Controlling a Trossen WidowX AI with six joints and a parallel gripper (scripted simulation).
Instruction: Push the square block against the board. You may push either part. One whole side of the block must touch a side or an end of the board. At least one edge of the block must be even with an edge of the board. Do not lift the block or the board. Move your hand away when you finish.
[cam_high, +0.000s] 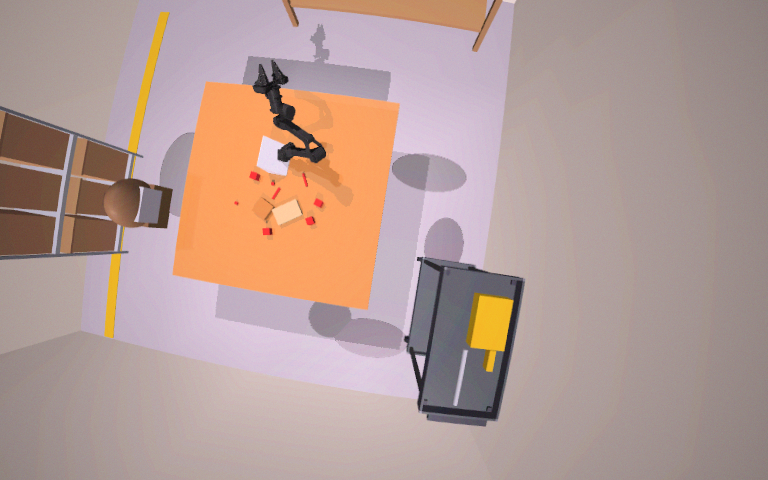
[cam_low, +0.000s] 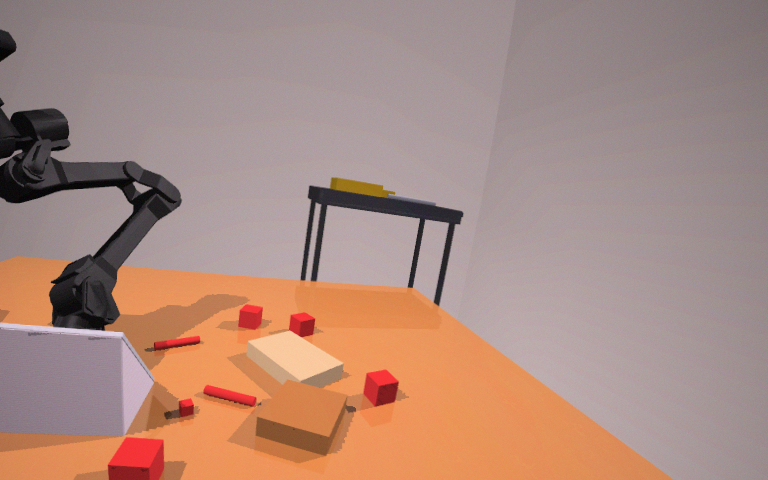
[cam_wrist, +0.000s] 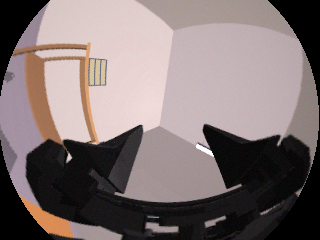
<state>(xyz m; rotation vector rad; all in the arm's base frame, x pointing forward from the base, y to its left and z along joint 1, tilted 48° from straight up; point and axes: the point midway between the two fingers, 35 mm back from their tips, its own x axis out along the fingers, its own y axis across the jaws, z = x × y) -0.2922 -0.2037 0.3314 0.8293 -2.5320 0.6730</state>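
The square block (cam_high: 262, 208) (cam_low: 303, 407) is brown and lies flat on the orange table. The board (cam_high: 287, 212) (cam_low: 294, 356) is a pale tan rectangle lying flat beside it. The block is turned at an angle to the board, with one corner near the board's long body; no whole side lies along it. Whether that corner touches cannot be told. My gripper (cam_high: 267, 63) (cam_wrist: 173, 127) is open and empty, far from both parts, beyond the table's back edge in the top view. In the exterior view its fingers are out of view.
A white box (cam_high: 271, 155) (cam_low: 62, 379) stands by the arm's base. Red cubes (cam_high: 267, 231) (cam_low: 381, 388) lie around the two parts. A red stick (cam_high: 275, 193) (cam_low: 229, 395) lies close to the block, another red stick (cam_high: 305, 179) (cam_low: 177, 343) nearer the arm.
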